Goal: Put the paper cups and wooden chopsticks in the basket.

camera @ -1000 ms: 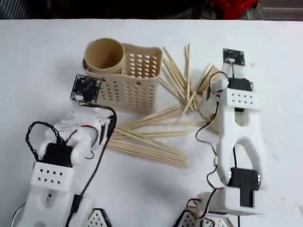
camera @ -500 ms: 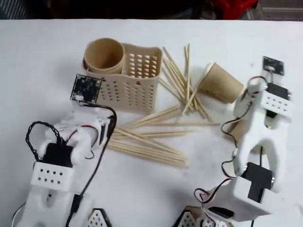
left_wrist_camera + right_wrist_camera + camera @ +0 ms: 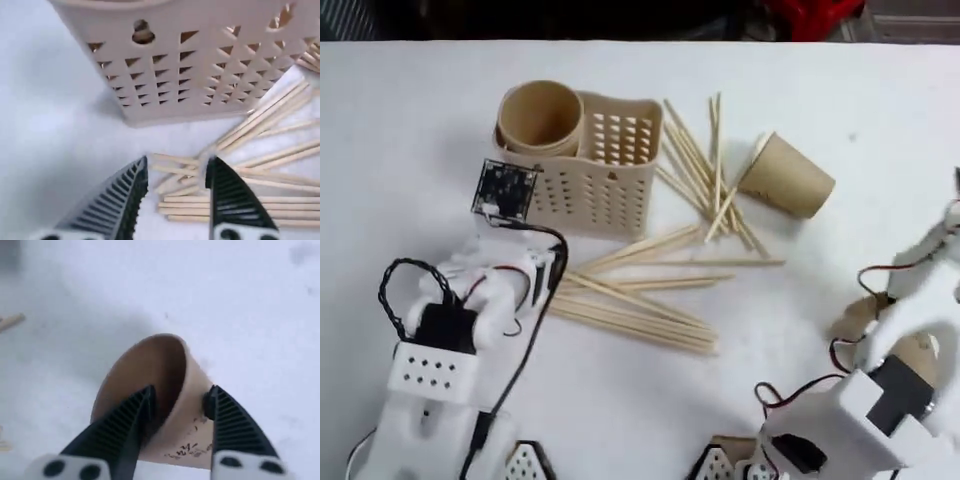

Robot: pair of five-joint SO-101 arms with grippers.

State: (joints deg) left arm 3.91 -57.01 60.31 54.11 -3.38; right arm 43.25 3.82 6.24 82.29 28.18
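The right tool (image 3: 177,405) pinches a paper cup (image 3: 150,365) by its wall, one jaw inside the mouth, close to the counter (image 3: 250,290). Best, I judge, to keep that pinch firm, lift clear of the scattered chopsticks (image 3: 640,300), and release over the basket's (image 3: 610,180) free half beside the standing cup (image 3: 540,115)

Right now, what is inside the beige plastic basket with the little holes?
A tan paper cup stands upright in one end of the beige plastic basket. The floor beside the cup is hidden by the walls, so anything lying low there cannot be seen.
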